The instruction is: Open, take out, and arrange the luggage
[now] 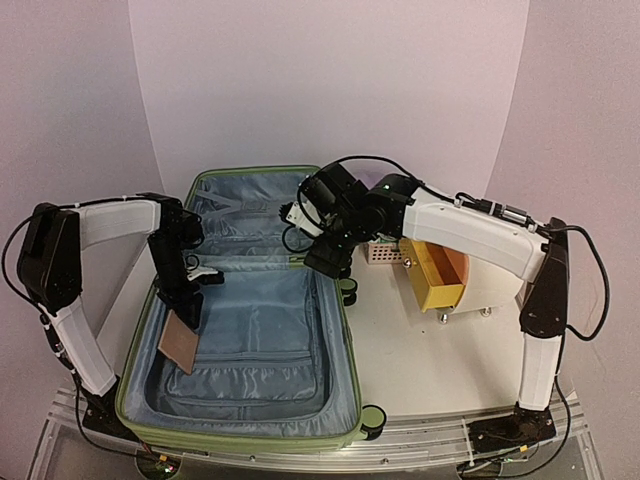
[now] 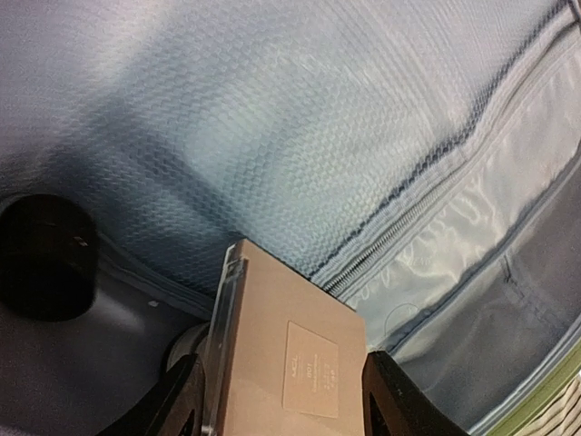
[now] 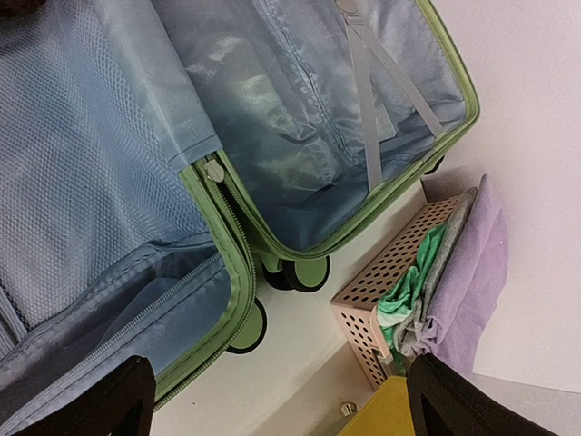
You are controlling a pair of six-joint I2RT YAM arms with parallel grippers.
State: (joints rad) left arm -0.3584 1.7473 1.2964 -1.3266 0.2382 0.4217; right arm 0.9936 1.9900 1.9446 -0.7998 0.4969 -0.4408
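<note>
The luggage [image 1: 262, 345] lies open flat on the table, left of centre, both halves facing up with the hinge running across the middle. Your main risk is here: lift too steeply along the left wall and you could snag the loose lining or its zip flap, or drag the whole shell towards the edge. It is a light-green hard shell with grey-blue fabric inside, crossed straps in the far half, a zipped divider in the near half, and black-and-green wheels [image 3: 300, 271] along its right side. Your right gripper [image 1: 325, 262] hangs over the hinge at the right rim, jaws wide and holding nothing; swing it carelessly and it could clip the rim or the pink basket [image 3: 372, 300] of folded clothes just beside the wheels. Your left gripper [image 2: 286, 400] is down inside the near half, clamped across a flat tan box [image 2: 290, 354]. The fingers hold only its upper end, so the box could pivot or slip out as you raise it.
</note>
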